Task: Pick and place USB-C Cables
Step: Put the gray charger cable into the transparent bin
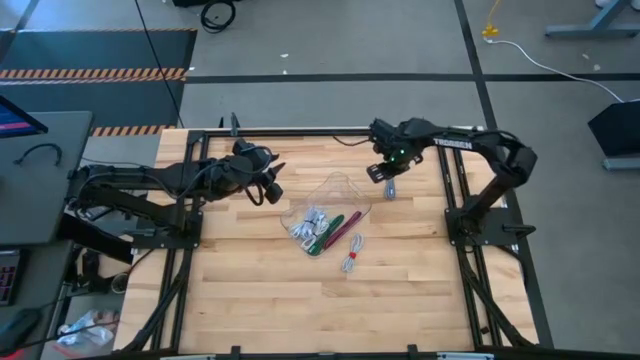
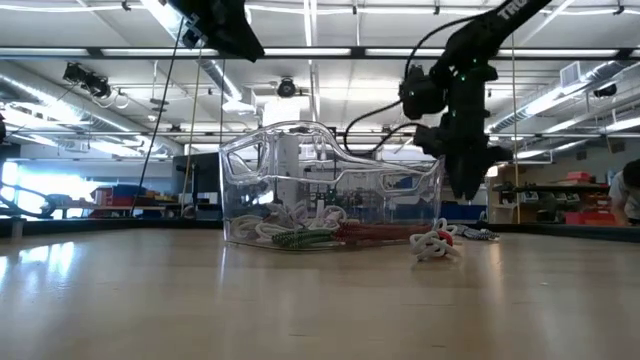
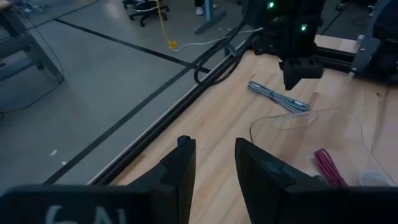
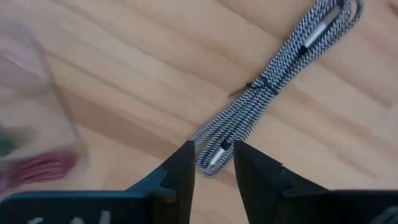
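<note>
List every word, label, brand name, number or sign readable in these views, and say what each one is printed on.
"TROSSEN": white lettering on the dark right arm, high view; small, only just legible.
White letters on the same arm at the low view's top edge: cut off, unreadable.
White marks on the left gripper's dark body, left wrist view: partly out of frame, unreadable.
White marks on the right gripper's body, right wrist view: cut off, unreadable.
Nothing readable on the cables or the clear plastic tray.

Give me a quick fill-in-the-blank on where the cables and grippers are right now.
1. The right gripper hangs over a braided grey cable lying on the ____.
2. The clear plastic tray holds a crimson cable, white ones and a ____ one.
3. The grey cable with the red tie lies ____ the tray.
4. The left gripper holds ____.

Missing: table; green; outside; nothing
</note>
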